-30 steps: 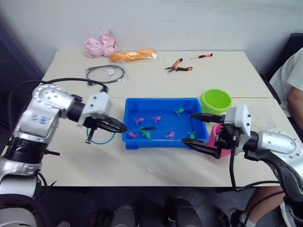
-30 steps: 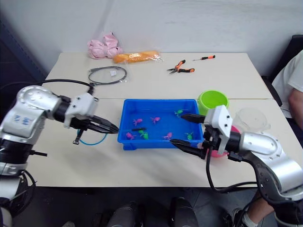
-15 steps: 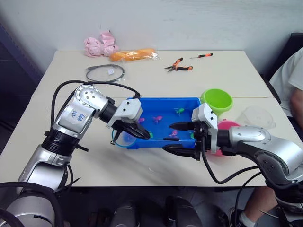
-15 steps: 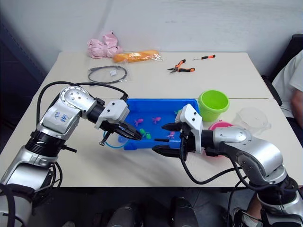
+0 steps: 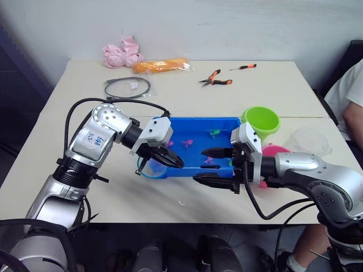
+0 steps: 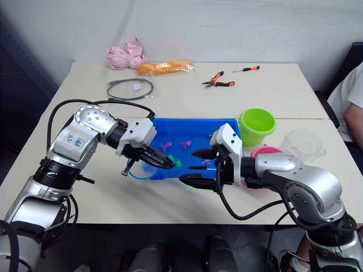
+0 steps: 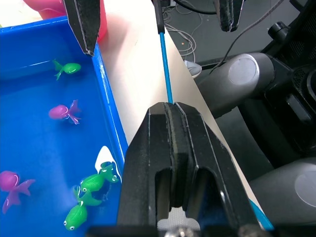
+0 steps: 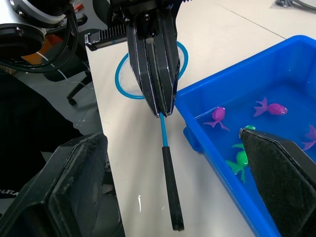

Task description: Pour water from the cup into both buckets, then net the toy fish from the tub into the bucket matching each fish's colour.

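Note:
My left gripper [image 5: 172, 161] is shut on the net's thin shaft at the front left corner of the blue tub [image 5: 195, 121]. The net [image 5: 148, 169] has its blue hoop in the air at that corner. Its black handle grip [image 8: 171, 192] points to the right and lies between the two fingers of my right gripper [image 5: 213, 166], which stands wide open around it without touching. Several pink and green toy fish [image 7: 64, 111] lie in the tub. The green bucket [image 5: 261, 120], the pink bucket [image 5: 276, 150] and the clear cup [image 5: 311, 139] stand to the tub's right.
At the back of the table lie a coiled black cable [image 5: 127, 86], orange-handled pliers [image 5: 215, 81], a small screwdriver [image 5: 243, 67], an orange bag [image 5: 160, 66] and a pink cloth [image 5: 120, 55]. A person [image 5: 351, 105] sits at the right edge.
My left gripper has carried the net rightward from above the table to the tub's front left corner. The right gripper has swung left along the tub's front until its open fingers straddle the handle grip.

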Controlling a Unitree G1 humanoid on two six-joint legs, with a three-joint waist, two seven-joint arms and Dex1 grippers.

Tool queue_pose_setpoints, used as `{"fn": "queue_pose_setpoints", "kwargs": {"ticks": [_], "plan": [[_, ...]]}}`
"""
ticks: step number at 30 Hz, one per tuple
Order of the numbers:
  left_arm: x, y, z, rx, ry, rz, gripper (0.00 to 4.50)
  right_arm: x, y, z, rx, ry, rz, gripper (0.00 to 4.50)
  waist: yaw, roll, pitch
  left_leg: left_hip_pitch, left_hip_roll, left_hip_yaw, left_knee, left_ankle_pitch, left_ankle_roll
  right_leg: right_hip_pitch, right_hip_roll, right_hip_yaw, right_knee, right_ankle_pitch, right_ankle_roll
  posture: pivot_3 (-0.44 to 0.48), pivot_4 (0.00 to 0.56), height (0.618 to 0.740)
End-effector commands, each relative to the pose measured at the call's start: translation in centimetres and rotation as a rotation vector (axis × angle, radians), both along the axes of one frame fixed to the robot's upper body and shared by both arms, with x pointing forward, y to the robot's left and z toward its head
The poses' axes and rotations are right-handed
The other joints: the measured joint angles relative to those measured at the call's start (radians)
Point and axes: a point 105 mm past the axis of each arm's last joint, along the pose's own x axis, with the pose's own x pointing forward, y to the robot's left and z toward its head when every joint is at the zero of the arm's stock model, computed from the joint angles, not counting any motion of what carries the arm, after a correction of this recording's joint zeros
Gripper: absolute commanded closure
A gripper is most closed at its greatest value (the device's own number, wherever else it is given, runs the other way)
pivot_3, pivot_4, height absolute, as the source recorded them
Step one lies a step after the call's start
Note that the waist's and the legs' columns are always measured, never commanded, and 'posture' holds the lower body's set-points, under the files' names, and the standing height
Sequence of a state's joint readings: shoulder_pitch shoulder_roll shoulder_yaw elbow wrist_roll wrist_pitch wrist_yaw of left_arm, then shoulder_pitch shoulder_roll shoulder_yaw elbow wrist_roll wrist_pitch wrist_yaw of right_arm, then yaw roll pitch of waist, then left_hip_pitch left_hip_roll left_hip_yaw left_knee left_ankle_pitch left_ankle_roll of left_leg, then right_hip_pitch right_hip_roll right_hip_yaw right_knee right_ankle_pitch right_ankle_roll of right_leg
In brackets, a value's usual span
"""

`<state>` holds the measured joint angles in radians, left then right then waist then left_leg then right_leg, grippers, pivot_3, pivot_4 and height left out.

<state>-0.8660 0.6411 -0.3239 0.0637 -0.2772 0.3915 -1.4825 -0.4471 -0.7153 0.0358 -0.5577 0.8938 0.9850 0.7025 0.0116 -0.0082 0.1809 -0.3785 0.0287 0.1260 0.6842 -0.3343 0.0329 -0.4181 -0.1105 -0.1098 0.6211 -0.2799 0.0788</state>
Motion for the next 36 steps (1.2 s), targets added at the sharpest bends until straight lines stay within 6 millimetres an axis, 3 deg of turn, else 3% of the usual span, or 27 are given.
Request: {"fn": "queue_pose_setpoints", "kwargs": {"ticks": [1, 6, 7, 13, 14, 15, 17, 19, 24, 25, 30, 36], "plan": [[-0.2, -0.3, 1.0, -0.023, -0.035, -0.004, 4.5, -0.5, 0.4, 1.0, 0.021, -0.044, 0.03, 1.81, 0.0, 0.0, 0.0, 0.0, 0.0, 0.0, 0.0, 0.0, 0.0, 0.0, 0.0, 0.0, 0.0, 0.0, 0.0, 0.0, 0.15, 0.74], [-0.3, -0.6, 1.3, -0.054, -0.034, -0.004, 4.5, -0.7, 0.4, 0.8, 0.014, -0.031, 0.039, 4.34, 0.0, 0.0, 0.0, 0.0, 0.0, 0.0, 0.0, 0.0, 0.0, 0.0, 0.0, 0.0, 0.0, 0.0, 0.0, 0.0, 0.15, 0.74], [-0.3, -0.6, 1.3, -0.054, -0.037, -0.004, 4.5, -0.7, 0.4, 0.7, 0.013, -0.03, 0.04, 4.44, 0.0, 0.0, 0.0, 0.0, 0.0, 0.0, 0.0, 0.0, 0.0, 0.0, 0.0, 0.0, 0.0, 0.0, 0.0, 0.0, 0.15, 0.74], [-0.9, -0.8, 2.1, -0.121, 0.016, -0.017, 4.5, -0.9, 0.5, 0.5, 0.015, -0.028, 0.042, 4.44, 0.0, 0.0, 0.0, 0.0, 0.0, 0.0, 0.0, 0.0, 0.0, 0.0, 0.0, 0.0, 0.0, 0.0, 0.0, 0.0, 0.15, 0.74], [-0.9, -1.0, 2.5, -0.156, 0.006, -0.02, 3.97, -0.9, 0.5, 0.5, 0.019, -0.03, 0.043, 4.5, 0.0, 0.0, 0.0, 0.0, 0.0, 0.0, 0.0, 0.0, 0.0, 0.0, 0.0, 0.0, 0.0, 0.0, 0.0, 0.0, 0.15, 0.74], [-0.9, -1.2, 3.3, -0.209, 0.01, -0.019, 3.97, -0.9, 0.6, 0.5, 0.022, -0.036, 0.043, 4.5, 0.0, 0.0, 0.0, 0.0, 0.0, 0.0, 0.0, 0.0, 0.0, 0.0, 0.0, 0.0, 0.0, 0.0, 0.0, 0.0, 0.15, 0.74], [-0.8, -1.5, 4.8, -0.318, 0.041, -0.01, 3.32, -0.9, 0.5, 0.7, 0.028, -0.054, 0.039, 4.5, 0.004, 0.0, 0.0, 0.0, 0.0, 0.0, 0.0, 0.0, 0.0, 0.0, 0.0, 0.0, 0.0, 0.0, 0.0, 0.0, 0.15, 0.74], [-0.6, -1.6, 5.9, -0.4, 0.048, -0.002, 2.44, -1.2, -0.1, 1.1, 0.041, -0.065, 0.032, 4.5, 0.006, 0.0, 0.0, -0.001, 0.0, -0.001, 0.001, 0.0, 0.0, 0.0, -0.001, 0.0, 0.0, 0.0, 0.001, 0.0, 0.15, 0.74], [1.1, 0.7, 8.6, -0.595, 0.022, 0.103, 0.25, -2.3, -3.0, 0.9, 0.013, -0.064, -0.043, 4.5, 0.011, 0.0, 0.0, -0.002, -0.001, -0.002, 0.001, 0.0, 0.0, 0.0, -0.001, -0.001, -0.001, 0.001, 0.002, 0.0, 0.15, 0.74], [1.4, 1.5, 9.1, -0.624, 0.019, 0.137, 0.03, -2.4, -3.5, 0.8, 0.007, -0.064, -0.064, 4.5, 0.01, 0.0, 0.0, -0.002, -0.001, -0.002, 0.001, 0.0, 0.001, 0.0, 0.0, -0.001, -0.001, 0.001, 0.002, 0.0, 0.15, 0.74], [2.7, 5.9, 9.3, -0.652, -0.006, 0.334, 0.03, -2.7, -6.2, 0.8, -0.011, -0.061, -0.174, 4.5, 0.001, -0.001, 0.0, -0.002, 0.0, -0.002, 0.001, 0.001, 0.0, 0.0, 0.0, -0.001, -0.001, 0.001, 0.002, 0.0, 0.15, 0.74], [3.3, 11.7, 4.9, -0.567, -0.106, 0.601, 0.03, -2.2, -9.7, 1.1, -0.087, -0.131, -0.329, 4.5, 0.002, -0.001, 0.0, -0.001, -0.001, -0.001, 0.0, 0.001, 0.001, 0.001, -0.001, -0.001, -0.002, 0.001, 0.002, 0.0, 0.15, 0.74]]}}
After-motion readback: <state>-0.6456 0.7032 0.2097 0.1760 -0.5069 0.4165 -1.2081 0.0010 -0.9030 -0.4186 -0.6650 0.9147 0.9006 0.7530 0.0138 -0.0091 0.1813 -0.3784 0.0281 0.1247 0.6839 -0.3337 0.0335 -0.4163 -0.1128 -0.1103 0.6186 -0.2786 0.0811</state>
